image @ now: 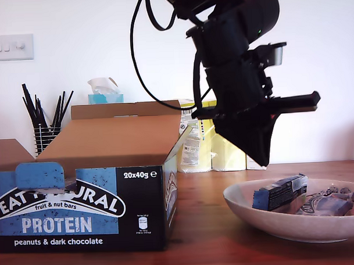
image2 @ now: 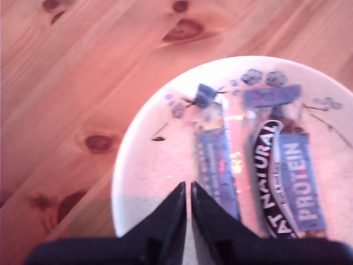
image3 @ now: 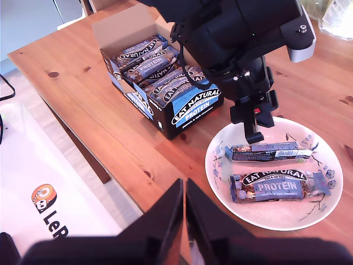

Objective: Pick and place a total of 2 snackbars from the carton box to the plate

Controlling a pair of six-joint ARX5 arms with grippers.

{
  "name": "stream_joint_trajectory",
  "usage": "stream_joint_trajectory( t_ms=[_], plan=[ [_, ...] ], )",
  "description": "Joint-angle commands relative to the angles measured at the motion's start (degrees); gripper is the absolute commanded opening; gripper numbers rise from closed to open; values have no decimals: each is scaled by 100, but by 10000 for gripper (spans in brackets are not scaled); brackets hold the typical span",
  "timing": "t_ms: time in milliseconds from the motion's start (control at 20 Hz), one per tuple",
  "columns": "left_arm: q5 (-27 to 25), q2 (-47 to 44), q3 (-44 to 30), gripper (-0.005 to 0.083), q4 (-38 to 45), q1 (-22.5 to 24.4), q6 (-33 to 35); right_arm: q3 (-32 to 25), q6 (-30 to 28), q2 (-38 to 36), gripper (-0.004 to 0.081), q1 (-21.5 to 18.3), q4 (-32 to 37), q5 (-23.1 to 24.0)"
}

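A tissue box [image: 105, 91], a wire holder of black sticks [image: 44, 122] and yellow packages [image: 215, 144] stand behind on the wooden table [image: 227, 235].

The brown wooden table [image3: 105, 105] looks smooth, with dark knots. The big brown cardboard box [image: 107, 141] is matt, with a shiny printed front. The round cream plate [image3: 331, 210] is glossy, and the blue crinkly bar wrappers [image3: 278, 186] shine.

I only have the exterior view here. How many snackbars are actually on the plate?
Observer: Two. The second wrist view shows the first snackbar and the second snackbar side by side in the plate.
Operator: Is the gripper above the plate holding anything?
Observer: No. My first gripper is shut and empty.
Operator: Is the carton box empty?
Observer: No, the carton box holds several more wrapped bars.
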Motion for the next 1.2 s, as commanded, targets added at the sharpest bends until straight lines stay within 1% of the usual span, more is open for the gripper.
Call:
stream_joint_trajectory(
  t_ms=[0,150,300,450,750,900,950,1050,1150],
  plan=[
    [153,319,2,-21,-66,-13,22,-98,-24,-37,-13,11,11,2],
    [264,350,2,-21,-87,-13,22,-98,-31,-37,-13,11,11,2],
    [588,389,2,-21,-149,-20,20,-98,-31,-37,-13,11,7,0],
    [695,389,2,-20,-96,-72,17,-98,-31,-37,-13,11,7,0],
    [713,389,2,-21,-94,-107,17,-98,-37,-37,-13,11,4,2],
    [15,387,2,-20,59,-162,20,-98,-39,-37,-13,11,4,0],
    [-109,387,2,-20,81,-157,20,-98,-42,-37,-13,11,2,2],
    [-107,396,2,-21,0,-116,13,-98,-42,-37,-13,11,-20,2],
    [-103,468,2,-20,33,-190,17,-98,-81,-37,-13,11,-26,4]
  ],
)
